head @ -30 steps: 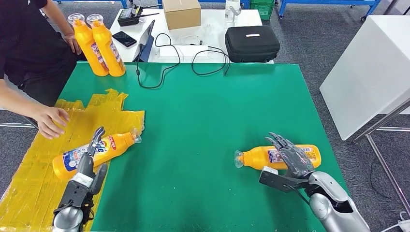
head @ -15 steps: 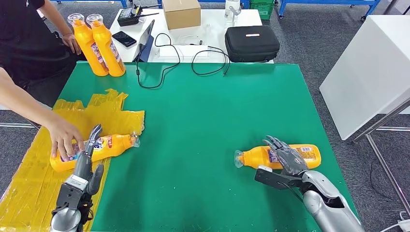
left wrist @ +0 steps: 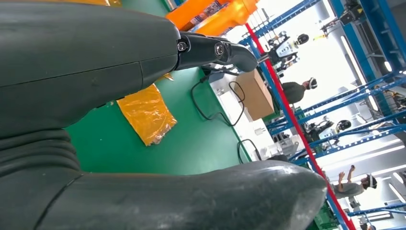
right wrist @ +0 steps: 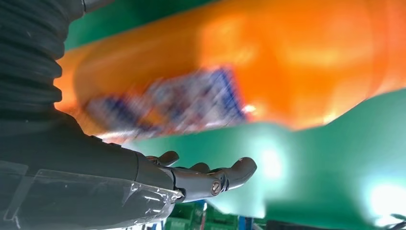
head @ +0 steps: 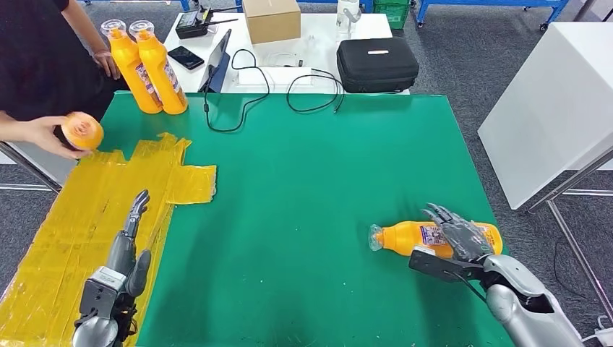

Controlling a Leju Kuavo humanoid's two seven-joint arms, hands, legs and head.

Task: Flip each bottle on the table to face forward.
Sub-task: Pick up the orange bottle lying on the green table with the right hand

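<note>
bottle labels blurred, no readable text

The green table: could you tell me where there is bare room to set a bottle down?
The green table is bare across its middle, between the yellow sheet and the lying bottle. The far right corner is free too. It is crowded at the far left by two standing bottles and cables, and near the right hand.

Four orange bottles, two robot hands.
</note>
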